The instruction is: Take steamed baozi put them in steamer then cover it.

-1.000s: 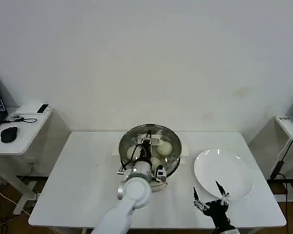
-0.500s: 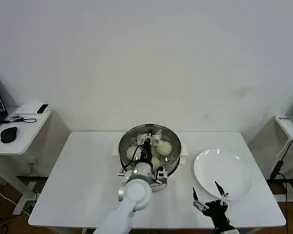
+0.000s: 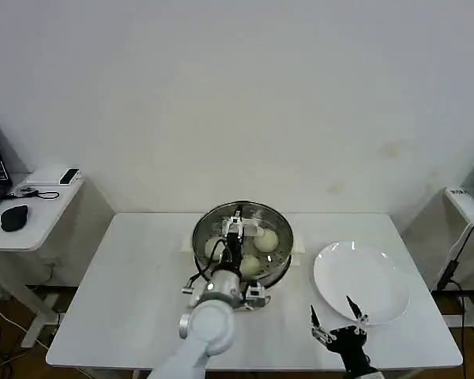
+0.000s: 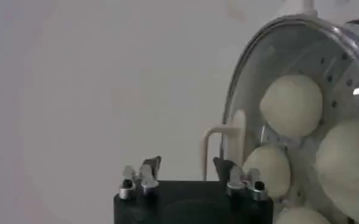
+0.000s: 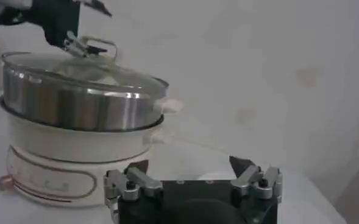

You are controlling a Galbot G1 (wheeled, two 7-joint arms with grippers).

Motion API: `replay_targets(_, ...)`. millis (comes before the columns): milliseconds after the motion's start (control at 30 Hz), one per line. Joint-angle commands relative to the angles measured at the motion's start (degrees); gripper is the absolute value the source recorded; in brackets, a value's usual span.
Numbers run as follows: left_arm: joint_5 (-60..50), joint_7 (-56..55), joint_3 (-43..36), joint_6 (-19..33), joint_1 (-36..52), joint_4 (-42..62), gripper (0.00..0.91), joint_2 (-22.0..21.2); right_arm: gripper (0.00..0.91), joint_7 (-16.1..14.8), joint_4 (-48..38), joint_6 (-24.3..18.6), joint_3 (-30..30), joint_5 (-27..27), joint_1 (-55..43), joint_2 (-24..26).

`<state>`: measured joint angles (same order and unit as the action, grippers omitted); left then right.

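The steamer [image 3: 278, 272] stands mid-table, a steel pot [image 5: 75, 106] on a white base. The clear glass cover [image 5: 115, 76] lies on it, its rim [image 4: 243, 79] flush with the pot. Several cream-white baozi [image 3: 266, 239] show through the glass, one [image 4: 291, 105] close under it. My left gripper [image 3: 237, 224] hovers open just above the cover's cream bar handle [image 4: 228, 137]. The handle sits beyond the fingertips and slightly to one side of the left gripper [image 4: 186, 163], and nothing is held. My right gripper [image 3: 334, 320] waits open near the table's front edge.
A flat white plate [image 3: 363, 280] lies bare at the right of the table, just beyond the right gripper [image 5: 188, 163]. A side desk with a mouse [image 3: 14, 217] stands far left. Open tabletop [image 3: 134, 276] spreads left of the steamer.
My left arm's wrist has shifted a little to the left and toward the front edge, while the gripper stays over the cover's handle. The right arm has barely moved.
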<state>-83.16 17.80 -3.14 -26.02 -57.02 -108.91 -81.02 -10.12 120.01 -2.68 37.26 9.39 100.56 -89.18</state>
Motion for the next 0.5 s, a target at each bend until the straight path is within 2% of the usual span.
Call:
replay_targets(33,5.1,-1.7,3.7,1.0,-8.3,-12.3,0.907,5.9,0.907,0.1,0.1,0.3,0.2,-0.2,0.1,0.4)
replay_targets(167,20.2,-7.6,10.8,1.9,-12.6,-16.0,0.907,9.0,0.907,0.0,0.4,0.4,1.4,-2.2,0.6,2.1)
replay_targets(267,45.3,-17.3,18.6,4.2,-14.5,-13.7,0.907,12.5,0.907,0.2,0.7,1.0,2.6,-6.2,1.0,5.5)
replay_targets(300,59.0,-22.0,22.1,5.9,-14.5,-10.9,0.907,15.1,0.907,0.4,0.9,1.6,3.1,-7.2,0.8,6.7)
replay_targets(333,70.7,-22.0,25.3,9.0,-14.9,-9.3,0.907,16.9,0.907,0.5,1.1,2.0,2.9,-7.6,0.6,8.9)
replay_targets(433,90.6,-27.2,31.2,8.6,-16.4,-8.4,0.907,18.9,0.907,1.5,-0.2,2.2,2.4,-11.0,-0.1,14.6)
replay_targets(500,97.3,-31.3,33.2,9.7,-17.4,-8.1,0.907,18.5,0.907,2.6,-1.2,1.7,3.3,-12.1,-1.3,18.0)
